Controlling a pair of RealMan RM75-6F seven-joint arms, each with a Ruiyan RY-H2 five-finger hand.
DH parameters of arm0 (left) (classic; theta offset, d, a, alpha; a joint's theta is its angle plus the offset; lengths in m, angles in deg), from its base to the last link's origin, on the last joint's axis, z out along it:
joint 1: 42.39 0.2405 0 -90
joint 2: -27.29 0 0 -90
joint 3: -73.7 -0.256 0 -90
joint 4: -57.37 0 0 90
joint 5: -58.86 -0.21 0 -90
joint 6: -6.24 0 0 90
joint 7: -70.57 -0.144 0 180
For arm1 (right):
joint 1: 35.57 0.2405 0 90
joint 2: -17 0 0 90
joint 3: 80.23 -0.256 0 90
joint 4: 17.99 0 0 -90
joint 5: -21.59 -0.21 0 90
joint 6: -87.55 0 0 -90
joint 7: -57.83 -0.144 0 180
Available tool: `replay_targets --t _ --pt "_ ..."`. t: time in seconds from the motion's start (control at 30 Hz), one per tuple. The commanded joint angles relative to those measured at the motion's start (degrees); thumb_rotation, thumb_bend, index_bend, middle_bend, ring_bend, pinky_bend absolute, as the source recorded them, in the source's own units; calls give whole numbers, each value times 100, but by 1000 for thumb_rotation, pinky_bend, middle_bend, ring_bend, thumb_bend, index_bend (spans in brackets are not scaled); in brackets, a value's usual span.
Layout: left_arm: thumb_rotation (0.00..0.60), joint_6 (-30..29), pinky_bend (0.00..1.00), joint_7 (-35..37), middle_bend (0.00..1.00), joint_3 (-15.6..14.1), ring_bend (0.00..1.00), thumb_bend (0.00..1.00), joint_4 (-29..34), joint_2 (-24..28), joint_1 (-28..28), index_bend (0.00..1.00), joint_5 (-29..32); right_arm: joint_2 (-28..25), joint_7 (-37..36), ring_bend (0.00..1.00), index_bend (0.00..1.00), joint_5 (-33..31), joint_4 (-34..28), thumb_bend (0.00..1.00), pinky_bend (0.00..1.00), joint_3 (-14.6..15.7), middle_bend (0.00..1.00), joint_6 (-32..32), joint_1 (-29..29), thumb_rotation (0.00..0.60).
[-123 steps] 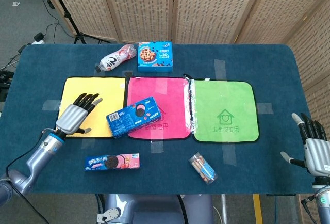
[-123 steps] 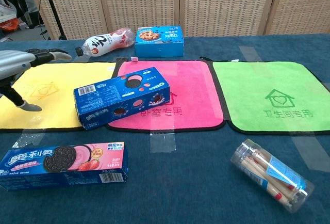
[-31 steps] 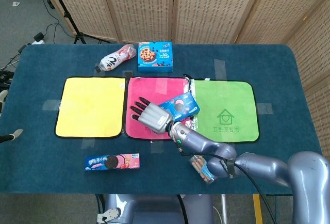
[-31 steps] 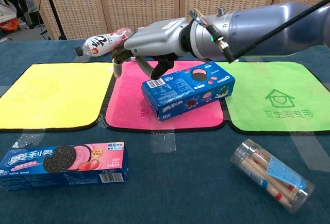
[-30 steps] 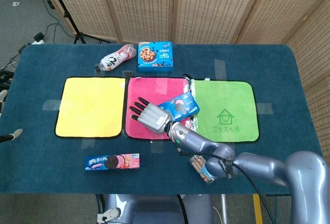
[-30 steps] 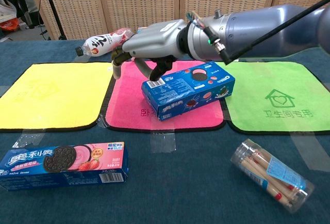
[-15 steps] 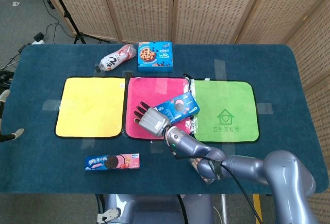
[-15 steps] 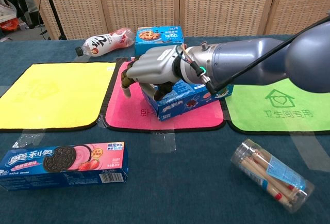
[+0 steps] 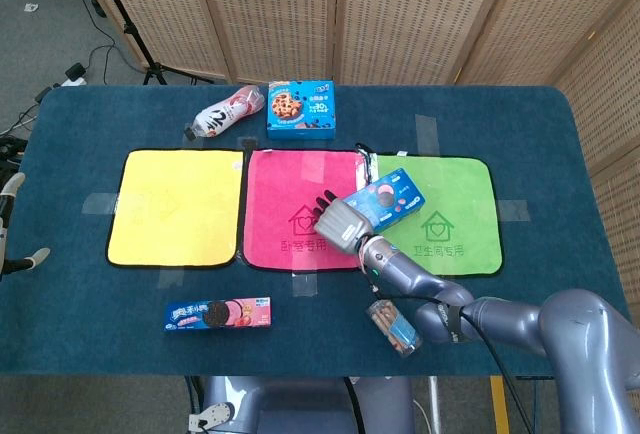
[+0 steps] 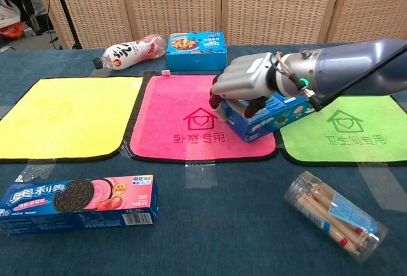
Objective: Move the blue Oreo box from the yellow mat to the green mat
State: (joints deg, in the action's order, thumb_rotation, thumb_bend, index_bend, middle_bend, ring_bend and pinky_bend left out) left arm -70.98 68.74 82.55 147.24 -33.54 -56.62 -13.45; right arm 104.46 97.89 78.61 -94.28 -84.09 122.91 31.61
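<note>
My right hand (image 9: 342,222) (image 10: 245,84) grips the left end of the blue Oreo box (image 9: 390,197) (image 10: 273,114), fingers curled over it. The box is tilted and straddles the seam between the pink mat (image 9: 290,204) (image 10: 178,117) and the green mat (image 9: 450,244) (image 10: 356,123), its right end over the green mat's left edge. The yellow mat (image 9: 175,204) (image 10: 57,117) lies bare at the left. Only fingertips of my left hand (image 9: 30,256) show at the head view's left edge, spread apart and holding nothing.
A pink Oreo box (image 9: 218,313) (image 10: 76,200) lies near the front left. A clear tube of biscuit sticks (image 9: 393,326) (image 10: 334,215) lies front right, beside my right forearm. At the back are a bottle on its side (image 9: 225,112) (image 10: 130,51) and a blue cookie box (image 9: 301,108) (image 10: 196,50).
My right hand closed on the Oreo box on the pink mat and carried it right, to the pink-green seam. The left hand has withdrawn to the table's left edge.
</note>
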Motion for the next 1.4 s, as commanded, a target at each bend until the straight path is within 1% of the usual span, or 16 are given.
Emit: replay_targets --t 0.03,0.4,0.6,0.67,0.7,0.73,0.77,0.87,0.93,0.97,1.0,1.07,1.1,1.2,1.23,1.4 --pt "600 7 0 -12 0 -7 0 0 5 -7 -4 0 -28 -274 -5 132 368 -99 -128 1000 120 168 241 112 -145 600" --pt "600 0 0 -94 0 -29 0 0 82 -24 -9 0 -144 -915 -295 148 370 -319 -178 1000 142 560 245 177 -557 600" --pt "600 6 0 -140 0 -43 0 0 137 -28 -13 0 -183 -1189 -400 157 392 -267 -349 1000 142 673 260 205 -680 600" --pt "600 -18 0 -140 0 -46 0 0 159 -21 -3 0 -206 -1261 -418 155 389 -222 -431 1000 142 689 232 234 -705 600" --pt "600 -47 0 -141 0 -47 0 0 175 -20 6 0 -226 -1343 -502 146 375 -59 -586 1000 142 666 202 337 -751 600" --pt "600 -92 0 -132 0 -45 0 0 199 -16 25 0 -250 -1507 -835 135 355 292 -973 1000 142 532 179 584 -864 600" --pt "600 -112 0 -121 0 -52 0 0 217 -15 41 0 -262 -1727 -1180 111 307 727 -1390 1000 142 388 140 911 -982 600" --pt "600 -141 0 -117 0 -70 0 0 252 -10 69 0 -291 -2195 -2044 31 151 1869 -1879 993 142 241 35 1657 -1287 600" --pt "600 -168 0 -112 0 -83 0 0 275 -6 90 0 -316 -2395 -2441 6 80 2333 -1979 788 141 145 7 2178 -1475 600" --pt "600 -188 0 -108 0 -89 0 0 290 -4 104 0 -330 -2497 -2571 1 46 2496 -2019 545 132 108 1 2427 -1578 600" --pt "600 -218 0 -101 0 -96 0 0 304 -1 124 0 -346 -2624 -2649 0 21 2605 -2060 273 109 54 0 2734 -1715 600" --pt "600 -274 0 -86 0 -112 0 0 321 -7 163 0 -375 -2790 -2691 0 2 2695 -2156 35 53 18 0 3189 -1991 600" --pt "600 -294 0 -79 0 -126 0 0 327 -13 184 0 -385 -2844 -2699 0 0 2676 -2206 0 23 0 0 3396 -2140 600" --pt "600 -332 0 -71 0 -175 0 0 335 -37 242 0 -410 -2865 -2701 0 0 2611 -2257 0 0 -39 0 4009 -2579 600" --pt "600 -345 0 -62 0 -213 0 0 330 -52 275 0 -429 -2840 -2772 0 0 2558 -2249 0 0 -16 0 4326 -2839 600" --pt "600 -441 0 52 0 -284 0 0 280 -105 392 0 -483 -2646 -3194 0 0 2600 -1962 0 0 156 0 5085 -3592 600"
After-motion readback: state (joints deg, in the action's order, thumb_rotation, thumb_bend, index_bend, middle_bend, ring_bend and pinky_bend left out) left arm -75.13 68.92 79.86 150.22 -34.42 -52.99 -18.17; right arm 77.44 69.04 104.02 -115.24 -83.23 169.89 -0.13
